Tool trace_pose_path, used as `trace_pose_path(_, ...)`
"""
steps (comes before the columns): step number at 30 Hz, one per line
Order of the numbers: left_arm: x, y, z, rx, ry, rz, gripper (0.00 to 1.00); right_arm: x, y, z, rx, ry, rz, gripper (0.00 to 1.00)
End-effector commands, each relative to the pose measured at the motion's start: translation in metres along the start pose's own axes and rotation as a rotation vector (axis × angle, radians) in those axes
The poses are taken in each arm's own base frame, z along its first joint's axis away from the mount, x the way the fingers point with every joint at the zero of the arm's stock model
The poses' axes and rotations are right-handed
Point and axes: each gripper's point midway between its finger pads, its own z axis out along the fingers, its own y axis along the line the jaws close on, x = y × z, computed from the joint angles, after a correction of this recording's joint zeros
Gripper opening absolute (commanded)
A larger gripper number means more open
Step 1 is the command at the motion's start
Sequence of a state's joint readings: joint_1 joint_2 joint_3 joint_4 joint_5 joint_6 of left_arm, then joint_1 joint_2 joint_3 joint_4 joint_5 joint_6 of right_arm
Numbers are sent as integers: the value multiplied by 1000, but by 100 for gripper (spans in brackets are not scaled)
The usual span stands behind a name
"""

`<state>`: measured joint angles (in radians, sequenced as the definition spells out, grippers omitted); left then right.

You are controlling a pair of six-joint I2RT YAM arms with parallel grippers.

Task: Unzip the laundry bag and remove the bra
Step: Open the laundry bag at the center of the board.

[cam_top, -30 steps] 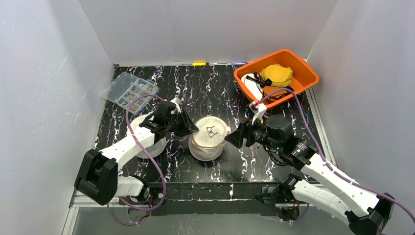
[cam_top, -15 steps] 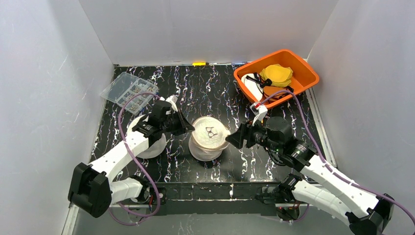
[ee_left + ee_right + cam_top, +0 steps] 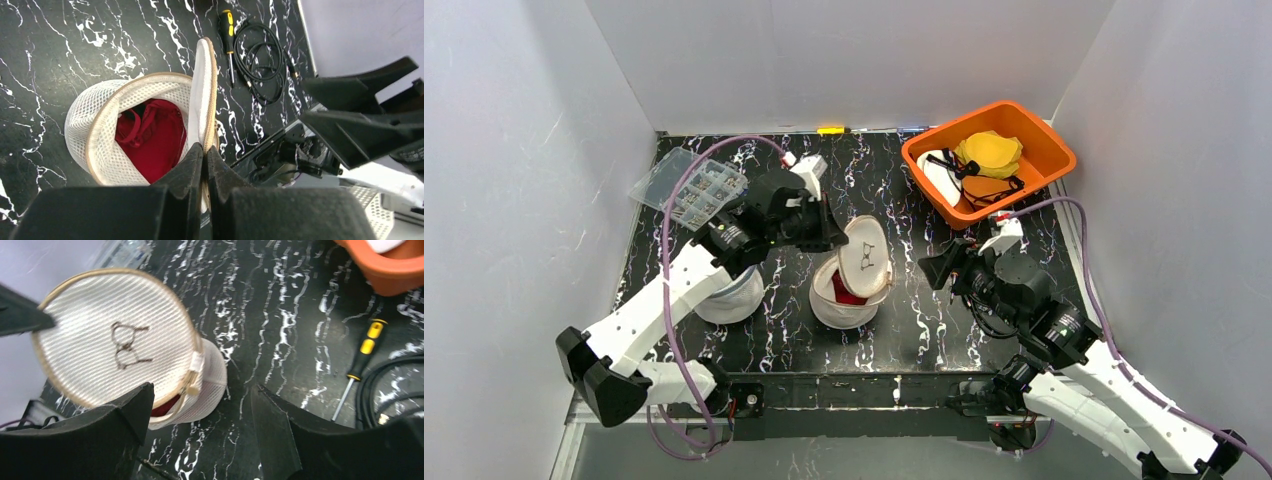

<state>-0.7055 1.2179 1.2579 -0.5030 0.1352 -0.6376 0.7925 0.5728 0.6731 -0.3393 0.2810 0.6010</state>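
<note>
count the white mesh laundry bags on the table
2. The open laundry bag stands mid-table, its lid pinched by the left gripper. The second mesh bag sits left of it, partly hidden under the left arm.

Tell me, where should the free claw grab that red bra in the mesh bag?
Probably the bunched red fabric at the top of the bra, pinched from straight above by the open right gripper. The left gripper holds the lid upright, so the bag only opens upward.
</note>
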Motion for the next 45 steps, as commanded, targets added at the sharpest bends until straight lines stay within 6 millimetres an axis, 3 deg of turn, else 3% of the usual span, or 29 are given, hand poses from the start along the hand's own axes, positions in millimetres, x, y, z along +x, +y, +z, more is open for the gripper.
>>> trace_pose_path(1,17,13,-4,-175,71,134,0,-20,-23,-9,151,-84,54,79)
trace_pose_path(15,32,-40,4,-317,83,508,4,-25,-61,-31,331,-154,99,80)
trace_pose_path(19,49,-62,6,-281,99,585,8,-29,-64,-37,336,-179,105,80)
trace_pose_path(21,66,-77,9,-223,134,625,18,-31,-64,-39,335,-187,101,80)
trace_pose_path(26,111,-108,13,-21,215,721,62,-32,-65,-39,340,-180,82,81)
trace_pose_path(28,120,-111,11,24,232,715,74,-31,-64,-39,340,-177,81,81)
trace_pose_path(31,104,-102,3,-4,140,700,89,-28,-64,-38,333,-166,77,81)
trace_pose_path(33,88,-90,-5,-28,73,681,94,-25,-61,-35,315,-150,73,81)
trace_pose_path(38,57,-33,-6,-107,70,494,92,-11,-42,-22,203,-85,46,81)
trace_pose_path(45,50,30,16,-204,186,386,92,31,-9,4,22,98,26,81)
